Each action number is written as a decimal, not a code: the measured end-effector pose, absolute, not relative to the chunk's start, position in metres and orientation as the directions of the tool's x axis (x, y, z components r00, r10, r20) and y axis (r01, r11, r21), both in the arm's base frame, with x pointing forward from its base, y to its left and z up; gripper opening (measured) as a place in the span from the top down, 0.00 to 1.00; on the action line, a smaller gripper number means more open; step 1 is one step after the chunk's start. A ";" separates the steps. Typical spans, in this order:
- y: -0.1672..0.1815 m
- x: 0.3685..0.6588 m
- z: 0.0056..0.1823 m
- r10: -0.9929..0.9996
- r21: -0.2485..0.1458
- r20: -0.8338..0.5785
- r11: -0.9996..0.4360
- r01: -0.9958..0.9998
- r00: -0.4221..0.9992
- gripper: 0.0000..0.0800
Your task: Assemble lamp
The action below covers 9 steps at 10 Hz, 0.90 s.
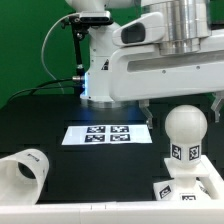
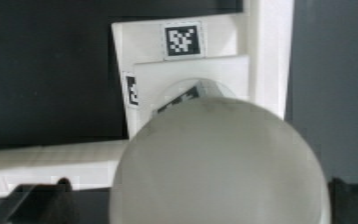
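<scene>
- Claw is spread wide open, holding nothing.
- Bulb stands upright on the base, exterior view's right, pretty much straight below the claw, long axis vertical.

This is a robotics lab test bench. A big white jointed robot arm rises at the far side of a matt black table top, with a plain green screen behind it. A thin flat white marker board printed with four black square tags lies mid-table. Near the exterior view's right, a white plastic round-headed bulb carries a similar black-and-white tracking tag.
</scene>
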<state>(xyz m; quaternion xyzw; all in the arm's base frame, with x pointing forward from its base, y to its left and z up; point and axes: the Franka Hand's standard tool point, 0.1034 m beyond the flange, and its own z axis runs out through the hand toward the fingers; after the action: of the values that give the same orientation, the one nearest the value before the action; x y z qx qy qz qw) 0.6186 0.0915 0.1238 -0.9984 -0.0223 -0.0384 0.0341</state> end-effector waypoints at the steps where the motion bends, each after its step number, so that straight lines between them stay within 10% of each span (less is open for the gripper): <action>1: 0.093 0.618 0.123 0.049 -0.066 0.079 -0.996 0.055 0.996 0.13; 3: 0.093 0.619 0.123 0.024 -0.068 0.078 -0.997 0.029 0.997 0.28; 9: 0.094 0.619 0.122 -0.449 -0.096 0.059 -0.892 -0.442 0.892 0.29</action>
<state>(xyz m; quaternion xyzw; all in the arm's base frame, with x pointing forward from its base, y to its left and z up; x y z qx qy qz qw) 0.6185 0.0943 0.1225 -0.9717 0.2292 -0.0400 0.0401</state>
